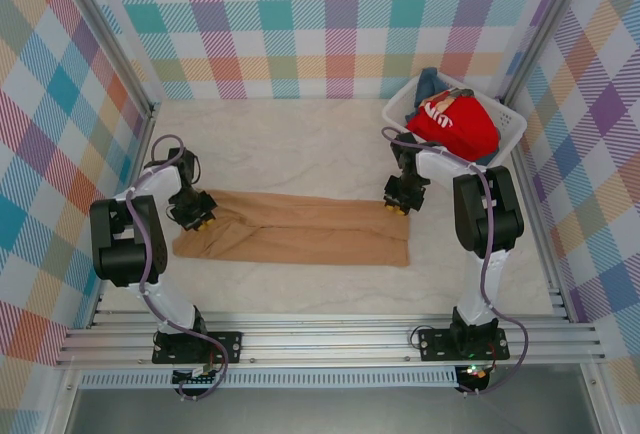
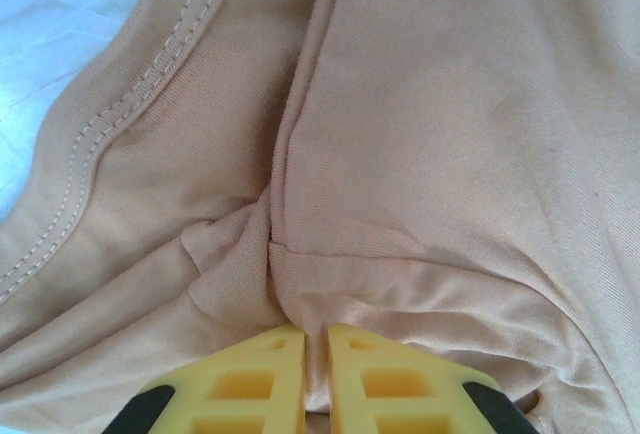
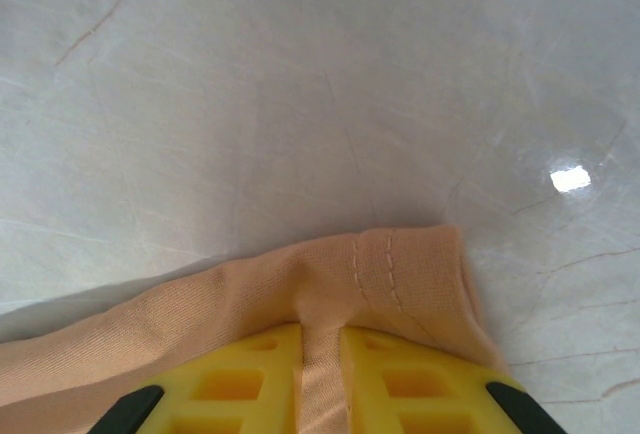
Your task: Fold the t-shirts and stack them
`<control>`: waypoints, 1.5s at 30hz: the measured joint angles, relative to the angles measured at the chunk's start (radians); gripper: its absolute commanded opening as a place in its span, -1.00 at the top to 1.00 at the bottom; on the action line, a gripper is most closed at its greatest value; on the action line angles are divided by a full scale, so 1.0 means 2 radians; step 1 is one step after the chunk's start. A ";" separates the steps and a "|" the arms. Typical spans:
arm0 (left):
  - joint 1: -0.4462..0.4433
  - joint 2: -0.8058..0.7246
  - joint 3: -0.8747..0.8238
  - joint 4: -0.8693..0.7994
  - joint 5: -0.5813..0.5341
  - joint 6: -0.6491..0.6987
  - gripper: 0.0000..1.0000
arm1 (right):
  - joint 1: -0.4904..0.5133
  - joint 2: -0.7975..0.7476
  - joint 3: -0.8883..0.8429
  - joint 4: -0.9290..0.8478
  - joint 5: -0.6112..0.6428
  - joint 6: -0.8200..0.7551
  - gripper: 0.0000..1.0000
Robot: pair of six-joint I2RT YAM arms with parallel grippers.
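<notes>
Where the tabletop [image 1: 300, 144] is seen from above, the tan t-shirt [image 1: 300, 229] is laid out as a long, narrow folded band across its middle. The band runs from near the left edge toward the right edge and sits closer to the near edge than to the far one.

At the band's left end the left gripper [image 1: 196, 212] is planted on the cloth. In the left wrist view its yellow fingers [image 2: 250, 384] are seen drawn almost together. A puckered ridge of the tan fabric is pinched in the narrow slit between them, and creases are gathered toward that pinch. A double-stitched hem [image 2: 110, 124] is seen curving along the left of that view, with a patch of pale tabletop beyond it at the upper left.

At the band's right end the right gripper [image 1: 398, 200] is placed on the far corner of the cloth. In the right wrist view its yellow fingers [image 3: 240, 384] are clamped on a fold of the tan fabric, a strip of which is visible in the gap between them. A short stitched seam [image 3: 375, 264] is seen just ahead of the fingertips at the cloth's edge, with bare pale tabletop beyond it.

In the far right corner of the tabletop a white lattice basket [image 1: 510, 134] is set, just beyond the right arm. Inside it a red t-shirt [image 1: 455, 122] with white lettering is heaped on top. A blue t-shirt [image 1: 430, 82] is partly seen behind it at the basket's far side.
</notes>
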 measured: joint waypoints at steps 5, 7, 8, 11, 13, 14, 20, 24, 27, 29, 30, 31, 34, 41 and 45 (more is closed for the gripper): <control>-0.004 0.006 0.002 -0.002 0.000 0.000 0.69 | 0.000 0.001 0.001 -0.001 0.000 0.000 0.62; -0.007 0.007 0.008 -0.006 0.000 0.000 0.65 | 0.000 0.002 0.002 -0.002 0.000 0.000 0.62; -0.009 0.007 0.011 -0.010 0.000 0.000 0.63 | 0.000 0.002 0.003 -0.002 0.000 0.000 0.62; -0.015 0.007 0.021 -0.016 0.000 0.000 0.59 | 0.000 0.004 0.006 -0.005 0.000 0.000 0.62; -0.017 0.007 0.024 -0.019 0.000 -0.001 0.59 | 0.000 0.005 0.006 -0.006 0.000 0.000 0.62; -0.018 0.007 0.025 -0.023 0.000 -0.001 0.59 | 0.000 0.005 0.006 -0.006 0.000 0.000 0.62; -0.019 0.016 0.026 -0.027 0.000 -0.001 0.66 | 0.000 0.005 0.007 -0.007 0.000 0.000 0.62; -0.019 0.026 0.026 -0.027 -0.001 0.004 0.91 | 0.000 0.005 0.007 -0.007 0.000 0.000 0.62; -0.019 0.027 0.026 -0.028 -0.003 0.005 1.00 | 0.000 0.005 0.007 -0.007 0.000 0.000 0.62; -0.019 0.027 0.032 -0.034 -0.007 0.006 1.00 | 0.000 0.005 0.007 -0.007 0.000 0.000 0.62; -0.019 0.027 0.036 -0.038 -0.010 0.006 1.00 | 0.000 0.005 0.007 -0.007 0.000 0.000 0.62; -0.019 0.027 0.040 -0.040 -0.012 0.006 1.00 | 0.000 0.005 0.007 -0.007 0.000 0.000 0.62; -0.019 0.027 0.059 -0.048 -0.020 0.008 1.00 | 0.000 0.005 0.007 -0.007 0.000 0.000 0.62; -0.019 0.026 0.109 -0.067 -0.029 0.014 1.00 | 0.000 0.007 0.010 -0.009 0.000 0.000 0.63; -0.019 0.031 0.131 -0.077 -0.034 0.016 1.00 | 0.000 0.007 0.011 -0.010 0.000 0.000 0.63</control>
